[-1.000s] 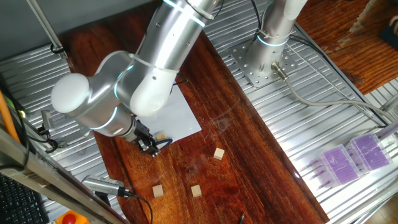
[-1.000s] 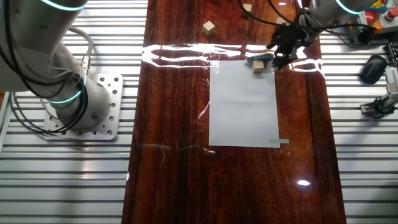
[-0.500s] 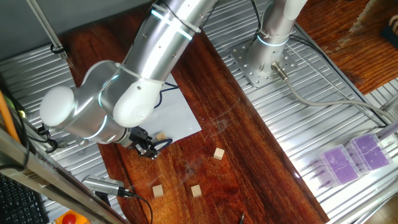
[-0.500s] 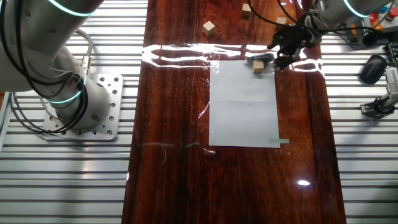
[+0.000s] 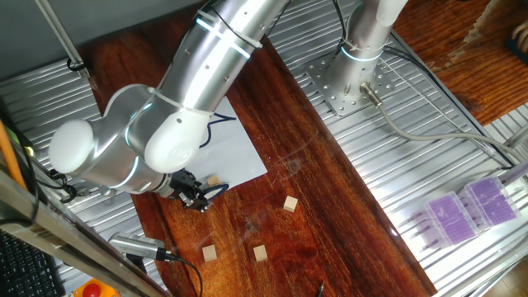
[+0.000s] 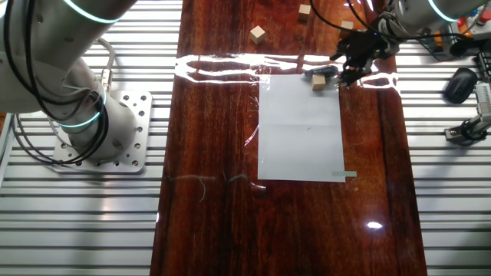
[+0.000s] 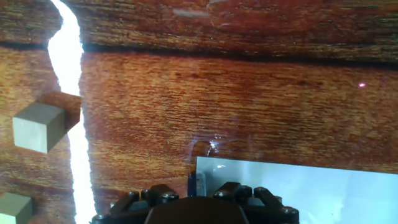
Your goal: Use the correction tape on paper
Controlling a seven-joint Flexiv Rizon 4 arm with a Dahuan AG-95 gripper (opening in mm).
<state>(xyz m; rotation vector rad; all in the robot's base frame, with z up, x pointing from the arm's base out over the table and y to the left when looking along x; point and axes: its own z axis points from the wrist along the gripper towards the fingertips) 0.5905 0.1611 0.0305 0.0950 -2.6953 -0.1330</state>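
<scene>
The white paper [image 6: 301, 126] lies on the dark wooden table; it also shows in both fixed views [image 5: 241, 153] and at the lower right of the hand view [image 7: 298, 186]. The correction tape [image 6: 317, 72], dark blue with a pale centre, sits at the paper's far edge near its corner, next to a tan cube [image 6: 319, 83]. My gripper [image 6: 337, 70] reaches down to it at that corner. In the hand view the tape [image 7: 196, 182] shows edge-on between the jaws of my gripper [image 7: 196, 194], which is open. The fingertips are visible.
Tan wooden cubes lie on the wood: three [image 6: 258, 33] [image 6: 304, 11] beyond the paper, others in the hand view [image 7: 38, 126] [image 7: 12, 205] to the left. A bright glare band [image 7: 71, 93] crosses the table. Ribbed metal surfaces flank the wood.
The arm's elbow has swung left and lower in one fixed view. The gripper has stayed at the paper's corner with only a slight shift; tape and cubes are unmoved.
</scene>
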